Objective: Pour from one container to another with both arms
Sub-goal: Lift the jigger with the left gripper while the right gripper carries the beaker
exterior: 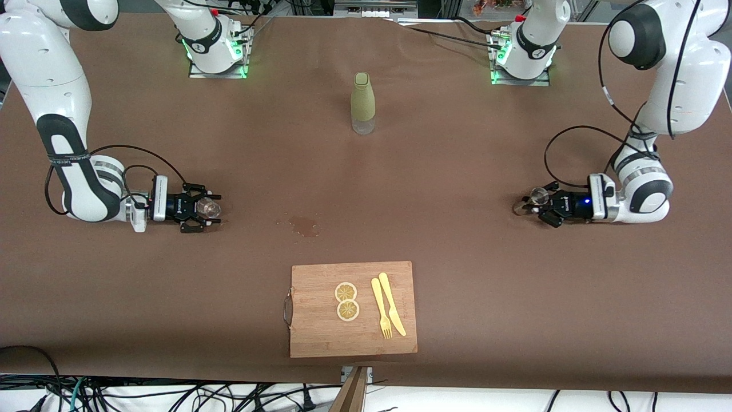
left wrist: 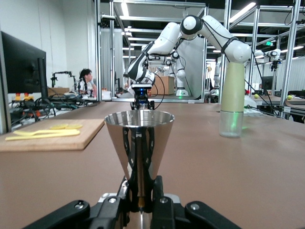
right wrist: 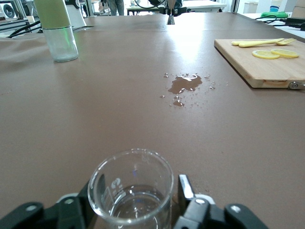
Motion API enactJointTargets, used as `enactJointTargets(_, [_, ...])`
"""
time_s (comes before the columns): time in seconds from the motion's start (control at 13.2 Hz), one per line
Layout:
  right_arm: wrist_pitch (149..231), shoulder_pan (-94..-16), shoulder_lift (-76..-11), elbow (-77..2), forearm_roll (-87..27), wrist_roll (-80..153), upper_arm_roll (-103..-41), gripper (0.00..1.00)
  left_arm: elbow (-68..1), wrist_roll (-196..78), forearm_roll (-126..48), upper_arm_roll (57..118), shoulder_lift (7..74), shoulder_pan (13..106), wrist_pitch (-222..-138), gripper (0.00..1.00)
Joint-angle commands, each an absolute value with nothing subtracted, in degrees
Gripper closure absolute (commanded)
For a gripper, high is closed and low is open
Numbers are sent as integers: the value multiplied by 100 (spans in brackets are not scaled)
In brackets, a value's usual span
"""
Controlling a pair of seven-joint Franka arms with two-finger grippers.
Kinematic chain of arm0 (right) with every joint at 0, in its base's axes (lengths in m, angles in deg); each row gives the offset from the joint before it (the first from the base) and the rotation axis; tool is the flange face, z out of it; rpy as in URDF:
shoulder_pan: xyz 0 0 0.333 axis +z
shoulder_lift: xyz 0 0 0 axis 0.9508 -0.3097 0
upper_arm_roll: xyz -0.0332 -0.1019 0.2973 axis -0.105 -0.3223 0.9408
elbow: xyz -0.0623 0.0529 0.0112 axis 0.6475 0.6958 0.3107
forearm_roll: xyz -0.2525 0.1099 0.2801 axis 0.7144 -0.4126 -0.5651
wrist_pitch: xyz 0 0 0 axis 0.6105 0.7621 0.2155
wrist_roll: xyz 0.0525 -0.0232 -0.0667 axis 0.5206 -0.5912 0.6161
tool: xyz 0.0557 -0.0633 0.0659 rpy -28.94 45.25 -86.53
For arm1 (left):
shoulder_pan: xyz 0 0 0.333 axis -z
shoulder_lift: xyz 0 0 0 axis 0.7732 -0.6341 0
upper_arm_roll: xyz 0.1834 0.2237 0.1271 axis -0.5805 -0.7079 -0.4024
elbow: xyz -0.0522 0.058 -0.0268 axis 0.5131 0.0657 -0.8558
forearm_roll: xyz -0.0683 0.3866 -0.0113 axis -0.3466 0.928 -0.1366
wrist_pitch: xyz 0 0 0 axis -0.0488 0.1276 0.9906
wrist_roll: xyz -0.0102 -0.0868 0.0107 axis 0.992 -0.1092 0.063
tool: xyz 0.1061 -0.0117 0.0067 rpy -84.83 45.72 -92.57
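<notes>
My left gripper (exterior: 534,201) moves low over the left arm's end of the table, shut on the narrow waist of an upright metal cone cup (exterior: 537,197). In the left wrist view the cup (left wrist: 139,138) rises between the two fingers of the left gripper (left wrist: 142,193). My right gripper (exterior: 209,210) lies low at the right arm's end, open around a clear glass beaker (exterior: 209,207). The beaker (right wrist: 131,191) holds a little water. One finger (right wrist: 186,187) of the right gripper (right wrist: 140,187) stands slightly apart from the glass.
A bottle in a green sleeve (exterior: 363,103) stands mid-table near the bases. A small puddle (exterior: 305,226) lies between the grippers. A wooden board (exterior: 320,332), nearer the front camera, carries two lemon slices (exterior: 346,301), a yellow fork (exterior: 381,312) and knife (exterior: 392,306).
</notes>
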State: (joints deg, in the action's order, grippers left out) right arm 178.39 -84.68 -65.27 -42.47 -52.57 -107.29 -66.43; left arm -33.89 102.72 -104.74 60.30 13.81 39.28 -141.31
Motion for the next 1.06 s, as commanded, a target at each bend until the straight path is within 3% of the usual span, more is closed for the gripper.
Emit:
enactJointTargets(0.0, [17757, -8523, -6552, -4242, -5375, -10818, -6597, 36, -3329, 10293, -10743, 6102, 1599, 4342, -14456, 100])
enactJointTargets(0.15, [17766, -8523, -6552, -4242, -5375, -10818, -6597, 42, -3347, 10197, -11110, 6129, 1723, 4781, -14624, 100])
enactJointTargets(0.38, [17757, -8523, -6552, -4242, -5375, -10827, -6597, 59, -3347, 9574, -11314, 6138, 1942, 5326, -15185, 100])
enactJointTargets(0.61, [17757, -8523, -6552, -4242, -5375, -10827, -6597, 67, -3356, 9397, -11701, 6146, 1934, 5924, -15528, 100])
enactJointTargets(0.99, [17757, -8523, -6543, -4234, -5375, -10792, -6545, 74, -3329, 8966, -12815, 6840, 1917, 6531, -16557, 100])
